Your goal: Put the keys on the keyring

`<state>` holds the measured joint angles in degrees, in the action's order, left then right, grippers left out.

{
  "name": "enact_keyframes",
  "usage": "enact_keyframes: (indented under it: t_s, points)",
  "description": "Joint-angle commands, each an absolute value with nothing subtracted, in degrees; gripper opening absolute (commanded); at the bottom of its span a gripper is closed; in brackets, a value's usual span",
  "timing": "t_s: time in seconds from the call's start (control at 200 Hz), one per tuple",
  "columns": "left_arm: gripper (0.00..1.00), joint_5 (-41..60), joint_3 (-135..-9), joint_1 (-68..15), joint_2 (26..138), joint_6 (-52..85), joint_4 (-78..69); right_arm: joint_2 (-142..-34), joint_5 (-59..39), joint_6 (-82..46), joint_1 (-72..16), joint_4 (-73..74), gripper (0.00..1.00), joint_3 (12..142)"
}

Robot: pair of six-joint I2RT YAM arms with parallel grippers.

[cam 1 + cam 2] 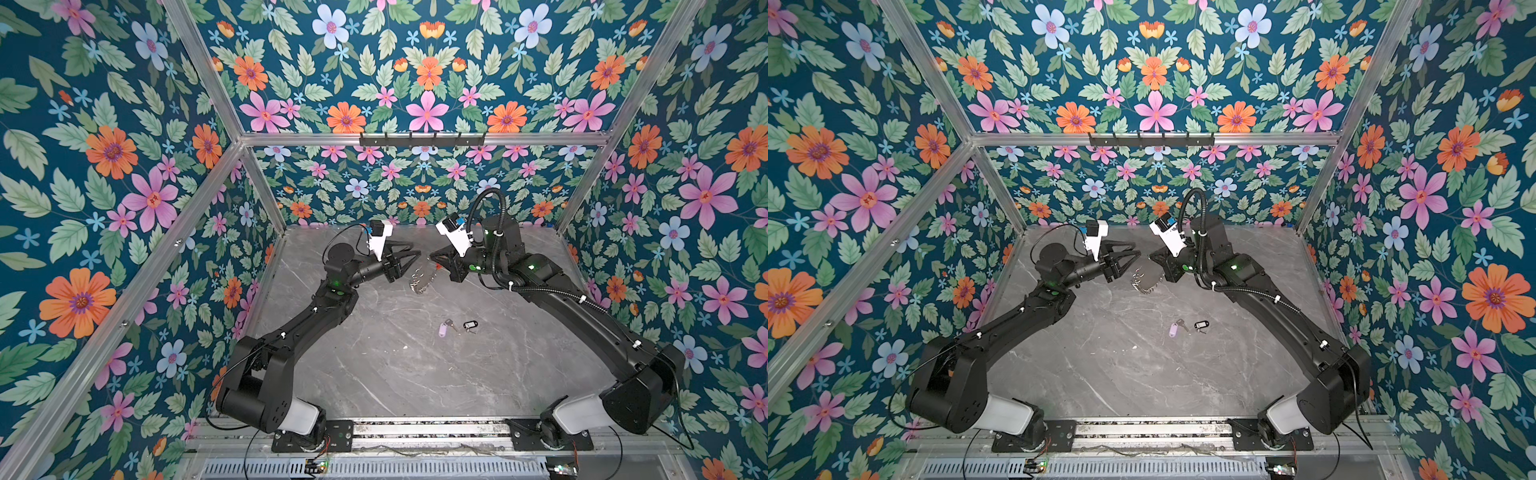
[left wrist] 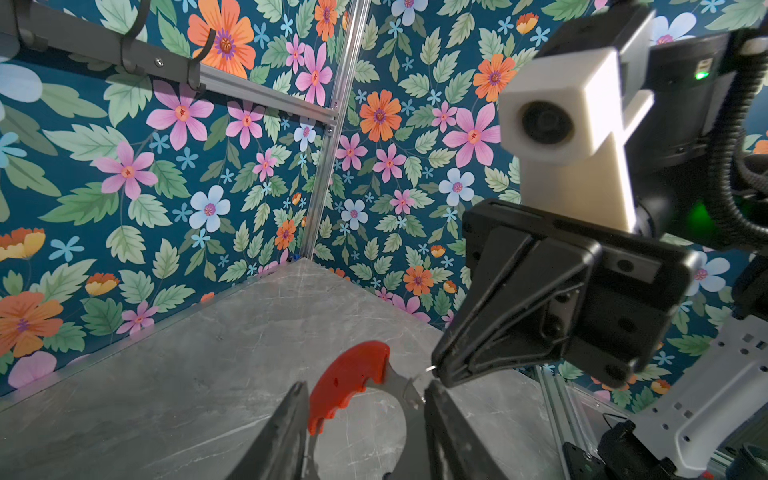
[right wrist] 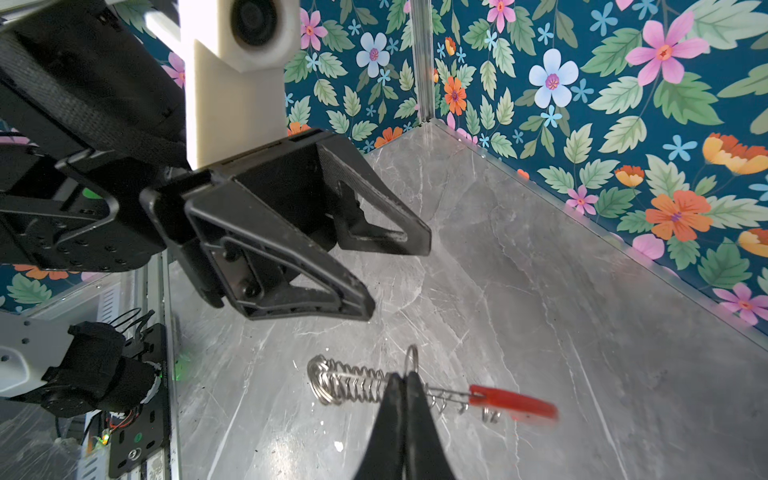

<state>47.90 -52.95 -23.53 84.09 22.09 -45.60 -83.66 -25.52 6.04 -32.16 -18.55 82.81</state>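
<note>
The keys (image 1: 444,330) lie on the table (image 1: 395,374), centre-right, well clear of both arms. Farther back, the right gripper (image 3: 403,376) is clamped on a small ring of the keyring (image 3: 357,386), which hangs just off the left gripper (image 3: 399,277), jaws spread and empty.

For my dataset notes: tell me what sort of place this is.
Probably a lab enclosure for robot recording, not a home: aluminium frame carrying floral-print walls, a left arm and right arm bolted to a rail at a marble-look tabletop.
</note>
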Motion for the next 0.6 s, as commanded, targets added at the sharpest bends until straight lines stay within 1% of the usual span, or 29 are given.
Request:
enact_keyframes:
  t_s: [0.0, 0.35, 0.595]
  points:
    - [0.46, 49.9, -53.1, -23.5, 84.8, 21.8, -46.3, -84.1, -27.1, 5.6, -32.5, -15.6, 0.0, 83.8]
    - [0.43, 53.3, -52.7, -23.6, 86.3, 26.8, -52.3, -85.4, -27.7, 5.3, -33.4, -15.6, 0.0, 85.5]
    - [0.36, 54.5, -53.0, -23.6, 87.5, 28.6, -54.2, -86.1, -28.2, 4.8, -33.5, -15.5, 0.0, 86.2]
